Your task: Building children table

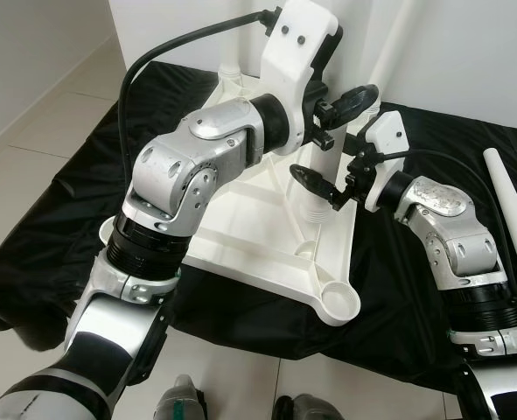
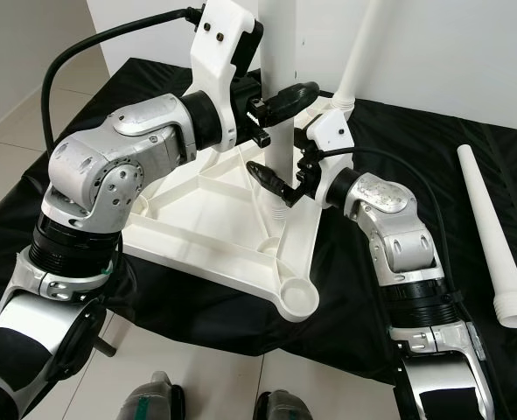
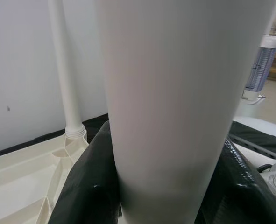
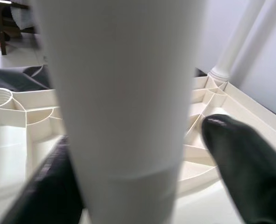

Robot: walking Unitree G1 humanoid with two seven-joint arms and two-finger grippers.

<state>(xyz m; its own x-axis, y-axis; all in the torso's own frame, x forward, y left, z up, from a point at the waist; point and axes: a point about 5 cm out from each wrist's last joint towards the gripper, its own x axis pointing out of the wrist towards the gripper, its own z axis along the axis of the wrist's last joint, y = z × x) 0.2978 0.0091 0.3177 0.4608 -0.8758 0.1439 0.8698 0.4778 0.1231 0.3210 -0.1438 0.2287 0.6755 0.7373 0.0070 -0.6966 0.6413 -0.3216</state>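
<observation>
In the middle of the frame a white table top (image 2: 206,227) lies upside down on a black cloth (image 2: 415,157) that is spread over a raised work table. A white leg (image 2: 278,105) is held upright above the right side of the table top. Both arms work on this leg. The left gripper (image 2: 271,109) comes from the upper left and its black fingers are closed around the leg at the higher part. The right gripper (image 2: 284,188) comes from the right and is at the same leg lower, close to its threaded end; its fingers (image 4: 240,158) are open around the leg.

A second leg (image 2: 356,61) stands already in the far corner of the table top, in the upper middle of the frame, near the white wall (image 2: 468,52). One loose leg (image 2: 490,236) lies on the cloth at the right edge of the frame, well apart from the table top. The near corner socket (image 2: 295,299) of the table top is open.
</observation>
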